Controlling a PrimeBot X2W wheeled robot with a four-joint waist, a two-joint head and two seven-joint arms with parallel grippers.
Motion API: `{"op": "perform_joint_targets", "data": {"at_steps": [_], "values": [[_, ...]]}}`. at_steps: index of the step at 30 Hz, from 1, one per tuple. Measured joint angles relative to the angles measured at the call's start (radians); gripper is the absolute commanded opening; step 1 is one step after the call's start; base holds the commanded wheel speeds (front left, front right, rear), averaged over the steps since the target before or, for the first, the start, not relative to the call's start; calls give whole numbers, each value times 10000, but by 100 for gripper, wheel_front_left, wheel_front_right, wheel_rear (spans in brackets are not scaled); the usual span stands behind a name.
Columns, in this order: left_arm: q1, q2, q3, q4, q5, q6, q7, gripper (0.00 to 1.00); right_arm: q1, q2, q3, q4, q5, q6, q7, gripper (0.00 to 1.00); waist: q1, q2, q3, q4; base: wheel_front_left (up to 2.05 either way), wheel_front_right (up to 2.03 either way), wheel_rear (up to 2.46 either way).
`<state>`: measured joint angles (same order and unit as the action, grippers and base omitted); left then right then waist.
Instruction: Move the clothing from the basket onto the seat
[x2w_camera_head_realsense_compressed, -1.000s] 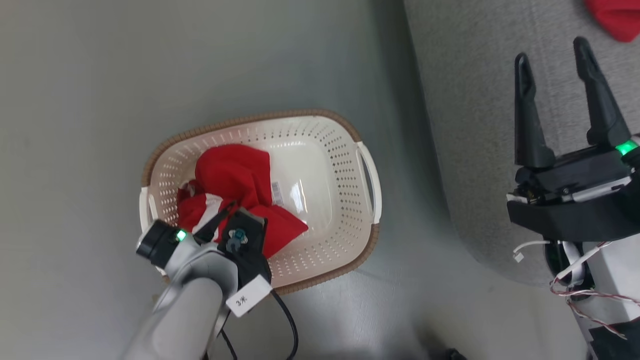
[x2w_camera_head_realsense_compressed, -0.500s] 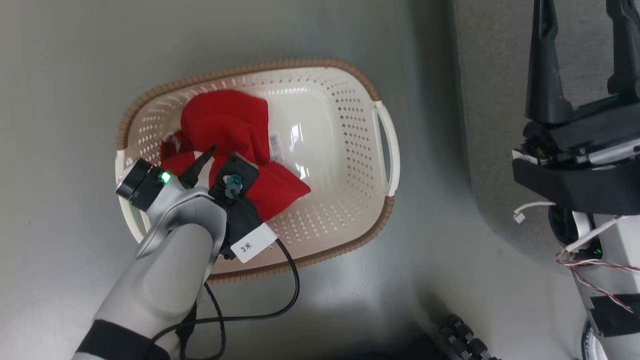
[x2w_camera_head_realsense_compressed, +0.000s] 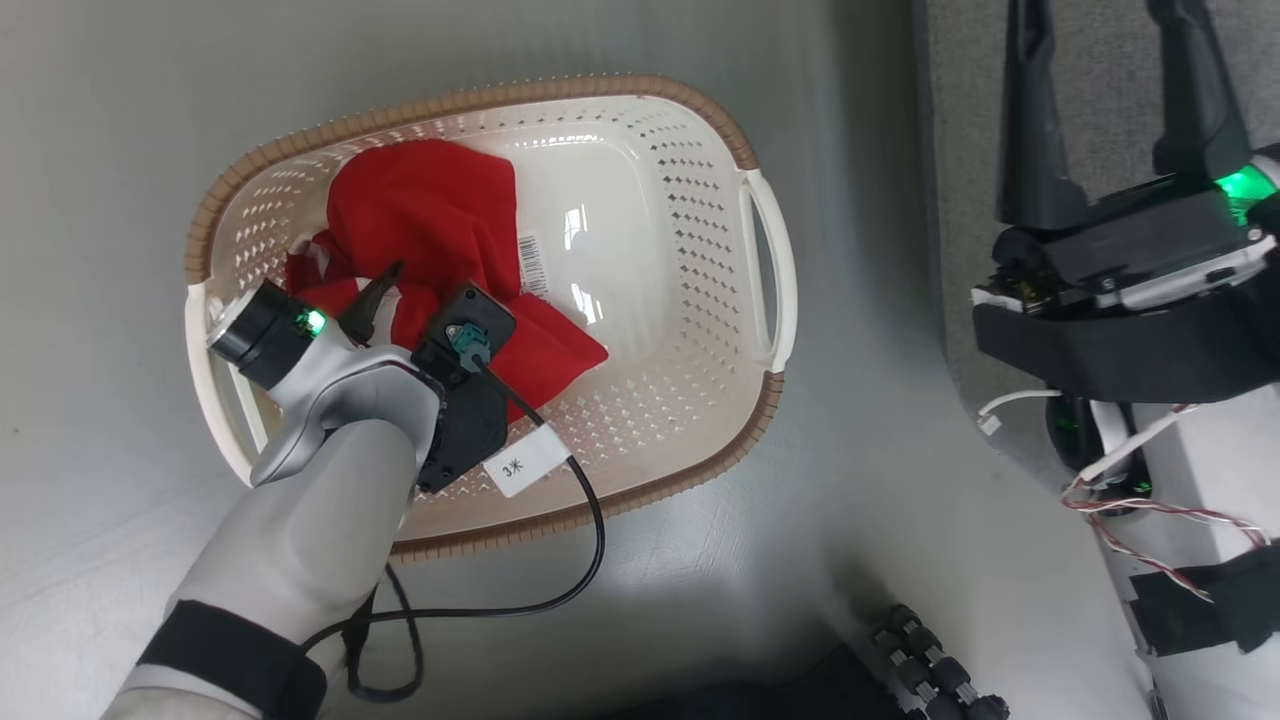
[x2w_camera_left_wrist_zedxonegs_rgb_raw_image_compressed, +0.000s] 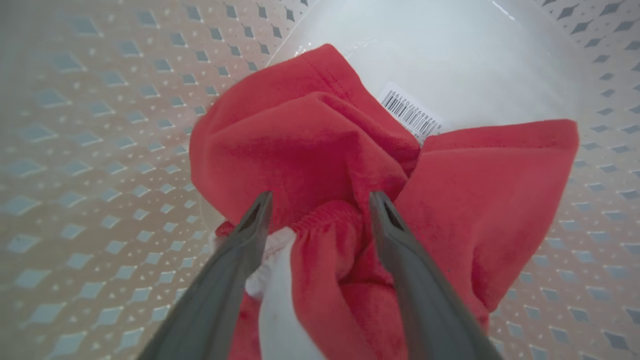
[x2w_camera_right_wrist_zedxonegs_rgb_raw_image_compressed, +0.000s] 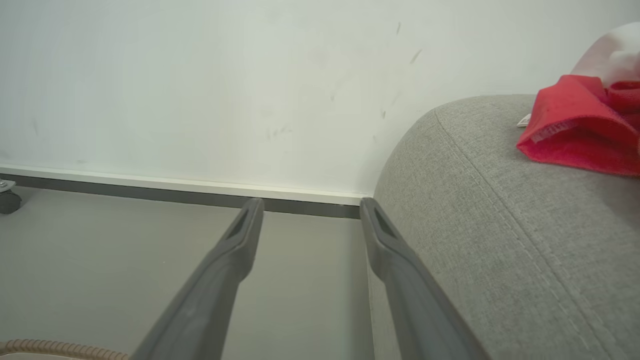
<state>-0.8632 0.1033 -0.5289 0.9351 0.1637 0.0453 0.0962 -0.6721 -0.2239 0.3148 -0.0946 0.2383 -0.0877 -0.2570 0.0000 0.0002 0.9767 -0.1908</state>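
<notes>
Left hand (x2w_camera_left_wrist_zedxonegs_rgb_raw_image_compressed: 320, 197), spread wide, straddles a fold of the red clothing (x2w_camera_left_wrist_zedxonegs_rgb_raw_image_compressed: 310, 135) inside the basket (x2w_camera_left_wrist_zedxonegs_rgb_raw_image_compressed: 100, 150).

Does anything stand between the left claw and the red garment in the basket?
Nothing visible does. The left claw is open and down inside the basket, straddling a bunched fold of the red garment, with no other item between them.
</notes>
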Motion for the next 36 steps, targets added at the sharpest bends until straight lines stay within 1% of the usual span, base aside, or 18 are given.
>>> {"op": "perform_joint_targets", "data": {"at_steps": [1, 3, 4, 5, 6, 7, 8, 9, 10, 14, 18, 20, 23, 30, 33, 36], "values": [[-27, 29, -54, 71, 94, 2, 6, 56, 0, 48, 15, 58, 0, 0, 0, 100, 0, 0, -15, -23, 0, 0, 0], [-98, 90, -226, 290, 345, 4, 161, 32, -3, 136, 48, 163, 0, 31, -2, 100, 0, -1, -56, -72, 0, 0, 0], [-113, 115, -270, 374, 378, 4, 232, 28, -6, 176, 63, 211, 0, 54, 0, 100, 0, 0, -79, -98, 0, 0, 0], [-120, 123, -299, 468, 407, 4, 299, 28, -13, 213, 71, 270, 0, 88, 0, 100, 0, -1, -105, -123, 0, 0, 0], [-120, 123, -328, 556, 428, 6, 353, 19, -25, 247, 75, 328, 0, 90, 0, 100, 0, -2, -134, -149, 0, 0, 0], [-120, 123, -362, 635, 460, 38, 435, 19, -43, 282, 79, 378, 0, 102, 0, 100, 0, -2, -164, -174, 0, 0, 0], [-121, 127, -389, 694, 506, 73, 491, 15, -58, 318, 79, 407, 0, 121, -2, 100, 0, -2, -195, -200, 0, 0, 0], [-124, 125, -401, 750, 512, 79, 525, 6, -77, 362, 86, 445, 0, 146, 0, 100, 0, -2, -227, -227, 0, 0, 0], [-128, 123, -408, 803, 510, 79, 529, 0, -94, 407, 104, 489, 0, 151, 0, 100, 0, -2, -259, -251, 0, 0, 0], [-131, 38, -422, 857, 499, 79, 500, 0, -106, 560, 140, 675, 0, 240, 0, 100, 0, -2, -407, -343, 0, 0, 0], [-131, -142, -408, 846, 382, 73, 178, 0, -105, 571, 48, 926, 0, 278, -2, 100, 0, -2, -609, -396, 0, 0, 0], [-127, -194, -364, 828, 251, 73, -31, 0, -102, 589, 17, 1072, 0, 351, 0, 100, 0, -2, -736, -407, 0, 0, 0], [-110, -293, -322, 742, 117, 48, -403, 0, -93, 623, -25, 1300, 0, 395, 0, 100, 0, -2, -965, -405, 0, 0, 0], [168, -470, -209, 401, -466, -291, -1450, 0, 193, 617, -140, 1785, -36, 537, 0, 100, 0, -2, -1667, -300, 0, 0, 0], [367, -506, -144, 217, -734, -368, -1870, 0, 366, 579, -238, 1967, -75, 617, 0, 100, -1, -2, -2014, -210, 0, 0, 0], [563, -548, -33, 54, -1051, -380, -2268, 0, 575, 514, -341, 2092, -86, 629, 0, 100, -1, -2, -2372, -94, 0, 0, 0]]}}
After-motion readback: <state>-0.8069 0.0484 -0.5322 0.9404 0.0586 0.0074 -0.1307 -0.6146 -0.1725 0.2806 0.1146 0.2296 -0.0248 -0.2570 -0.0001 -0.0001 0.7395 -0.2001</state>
